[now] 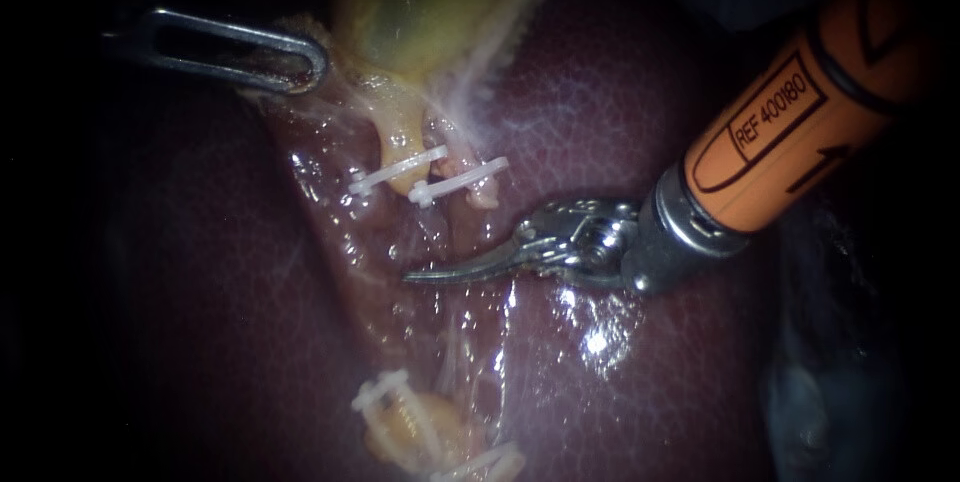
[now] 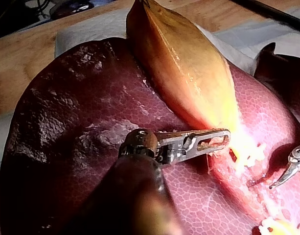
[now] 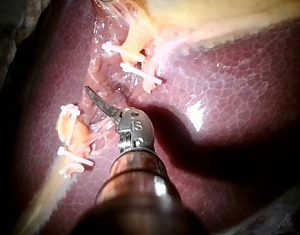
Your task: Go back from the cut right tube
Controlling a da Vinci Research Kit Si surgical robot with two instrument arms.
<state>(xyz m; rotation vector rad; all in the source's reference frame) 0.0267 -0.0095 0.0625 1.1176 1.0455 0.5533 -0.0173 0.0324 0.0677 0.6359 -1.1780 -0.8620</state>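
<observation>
So my right instrument (image 1: 430, 273) has its curved blades closed with nothing between them. It sits over the liver (image 1: 620, 122), just below the cut right tube (image 1: 484, 192) and not touching it. That stump pokes out under its white clip (image 1: 462, 180). My left instrument (image 1: 235, 52) is clamped on the gallbladder (image 1: 420, 12) edge.

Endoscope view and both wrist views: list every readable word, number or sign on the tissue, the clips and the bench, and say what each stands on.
liver, gallbladder, clips: none.
wooden bench: none.
The only print is on the right instrument, along its orange shaft and on its metal wrist, which is outside the things asked about.
</observation>
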